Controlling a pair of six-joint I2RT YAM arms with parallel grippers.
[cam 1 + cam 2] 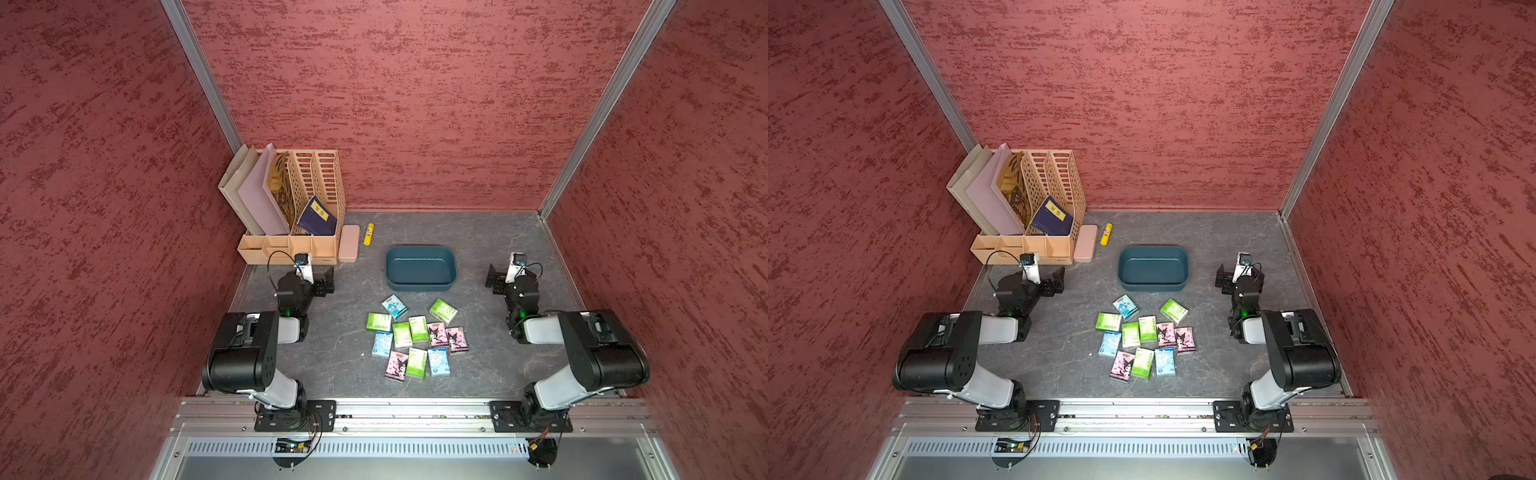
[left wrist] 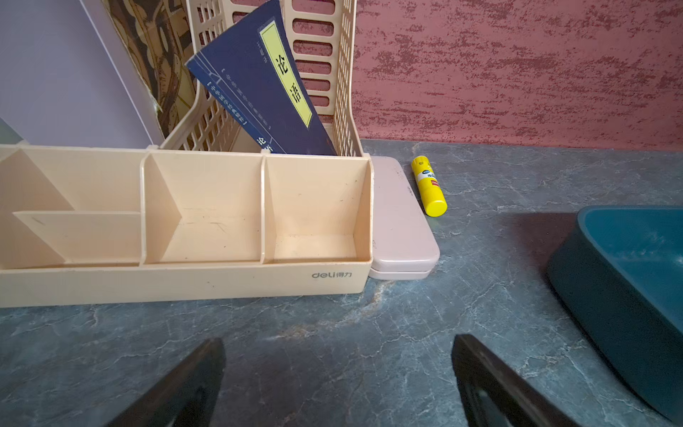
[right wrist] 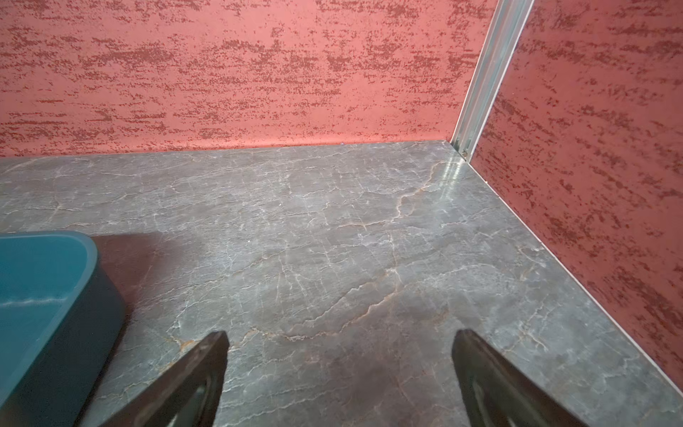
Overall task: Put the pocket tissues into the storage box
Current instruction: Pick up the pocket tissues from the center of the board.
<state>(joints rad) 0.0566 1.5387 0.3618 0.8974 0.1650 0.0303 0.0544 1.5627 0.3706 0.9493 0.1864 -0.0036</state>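
Left arm (image 1: 243, 353), right arm (image 1: 602, 353) folded high at near side | left gripper (image 2: 338, 342) spread wide over table (image 2: 369, 325), near organiser (image 2: 184, 284) | right gripper (image 3: 340, 333) spread wide over table, beside box (image 1: 420, 286) | tissues (image 1: 417, 338), eleven packs, clustered on table between arms, just short of box, clear of both grippers

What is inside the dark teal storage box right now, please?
Nothing shows inside the storage box: both top views show its bare floor. The pocket tissues lie on the table outside it. A strip behind its near wall is hidden.
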